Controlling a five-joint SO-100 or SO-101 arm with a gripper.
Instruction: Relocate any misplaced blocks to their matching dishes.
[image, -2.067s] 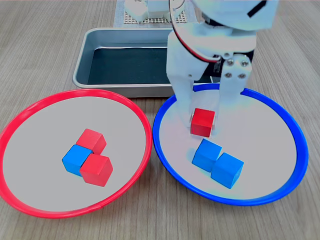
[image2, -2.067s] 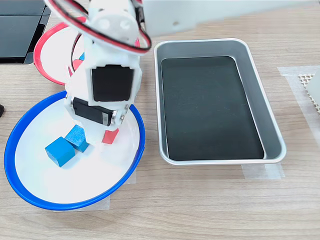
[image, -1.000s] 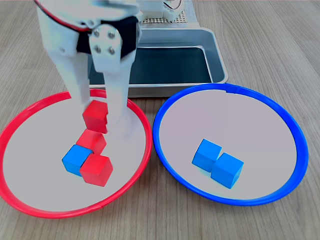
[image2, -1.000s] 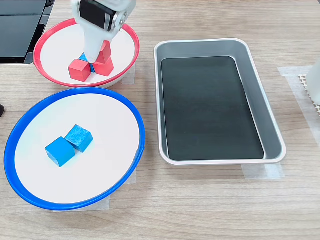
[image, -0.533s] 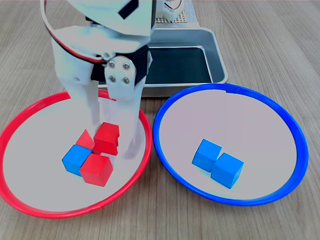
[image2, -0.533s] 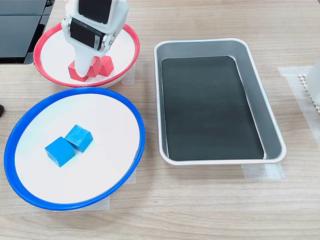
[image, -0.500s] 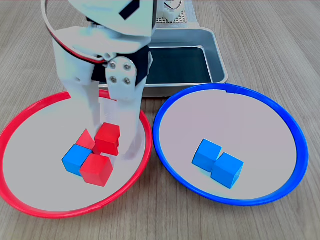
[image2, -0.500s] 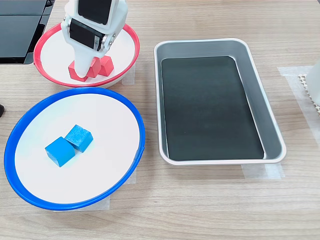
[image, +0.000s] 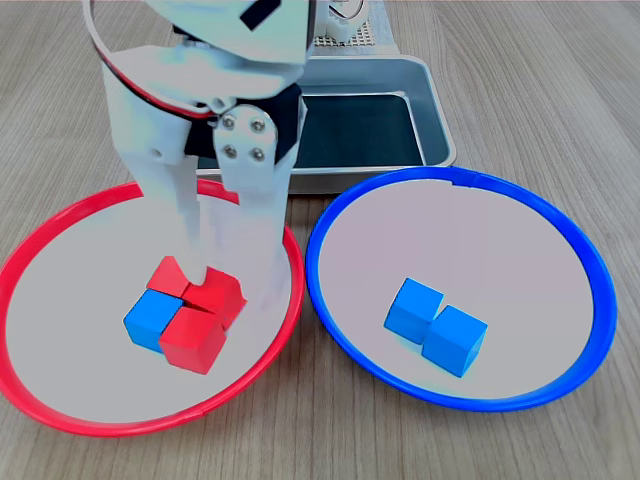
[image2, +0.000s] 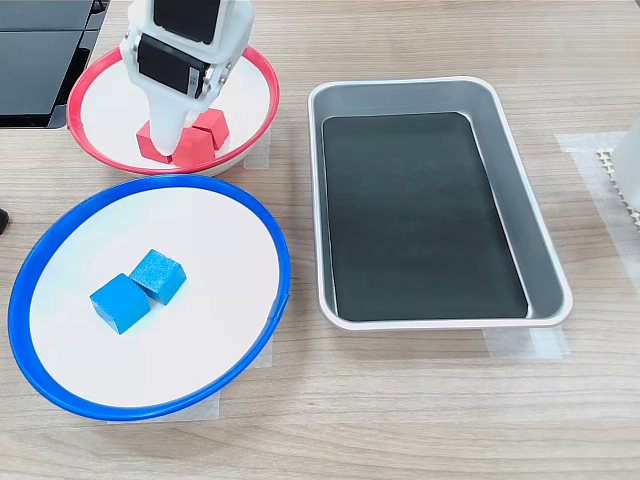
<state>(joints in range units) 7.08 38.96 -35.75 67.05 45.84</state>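
A pale wood-grain tabletop (image2: 420, 400) fills both exterior views under even, soft light.

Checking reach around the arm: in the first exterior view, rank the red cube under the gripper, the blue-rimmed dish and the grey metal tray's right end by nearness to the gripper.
1. Red cube, at the gripper, in the red-rimmed dish.
2. Blue-rimmed dish, to the first exterior view's right.
3. Grey metal tray right end, behind.

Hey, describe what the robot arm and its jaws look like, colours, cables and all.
The arm is white plastic with black servo blocks set into it, a black mark near its top, and red and black cables looping beside it. Silver screws show on a white bracket. The gripper ends in two long white jaws.
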